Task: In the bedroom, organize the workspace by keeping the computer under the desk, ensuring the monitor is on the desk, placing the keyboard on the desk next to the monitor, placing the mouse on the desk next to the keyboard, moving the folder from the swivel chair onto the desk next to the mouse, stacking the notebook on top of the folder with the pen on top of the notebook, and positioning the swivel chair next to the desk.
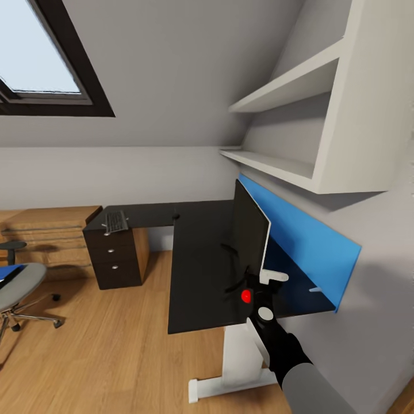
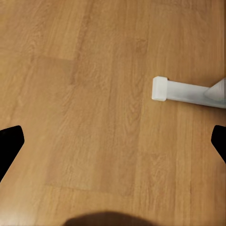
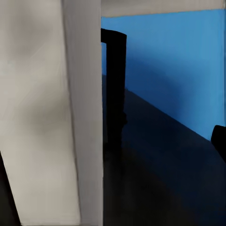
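monitor [image 1: 250, 230]: upright near worktop [image 1: 195, 270] right edge
keyboard [image 1: 115, 221]: far left corner
right end effector [image 1: 257, 286]: at monitor's edge, grip unclear
left end effector [image 2: 113, 146]: wide, over floor [image 2: 84, 84]

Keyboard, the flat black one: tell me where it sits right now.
In the head view the flat black keyboard lies at the far left end of the glossy black L-shaped desk, above the black three-drawer unit.
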Motion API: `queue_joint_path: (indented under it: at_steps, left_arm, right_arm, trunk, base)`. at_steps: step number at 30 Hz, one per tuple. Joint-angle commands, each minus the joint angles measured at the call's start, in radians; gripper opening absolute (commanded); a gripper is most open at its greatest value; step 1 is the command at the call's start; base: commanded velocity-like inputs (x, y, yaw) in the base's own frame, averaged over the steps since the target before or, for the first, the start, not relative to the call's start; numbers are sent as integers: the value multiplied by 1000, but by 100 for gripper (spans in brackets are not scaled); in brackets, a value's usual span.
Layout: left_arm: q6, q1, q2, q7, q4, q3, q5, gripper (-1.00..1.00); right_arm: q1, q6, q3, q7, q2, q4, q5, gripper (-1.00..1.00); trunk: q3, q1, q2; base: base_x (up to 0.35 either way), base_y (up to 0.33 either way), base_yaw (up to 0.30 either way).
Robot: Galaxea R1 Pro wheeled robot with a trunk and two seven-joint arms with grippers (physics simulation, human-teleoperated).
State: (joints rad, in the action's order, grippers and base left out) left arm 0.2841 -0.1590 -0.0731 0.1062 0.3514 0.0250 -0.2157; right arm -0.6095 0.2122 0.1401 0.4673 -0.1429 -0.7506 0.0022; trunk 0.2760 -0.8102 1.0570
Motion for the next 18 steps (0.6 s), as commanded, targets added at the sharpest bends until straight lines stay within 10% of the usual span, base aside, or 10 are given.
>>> queue_joint_path:
  at_steps: [1, 18]
  left_arm:
    - [3, -1, -1, 1, 0, 2, -1, 100]
    - [3, -1, 1, 1, 0, 3, -1, 100]
  right_arm:
    - [-1, 3, 3, 7, 0, 1, -1, 100]
    - [-1, 3, 3, 7, 0, 2, -1, 100]
  trunk:
    - [0, 0, 1]
    - [-6, 0, 1]
  base:
    - [0, 0, -114]
    - [0, -43, -38]
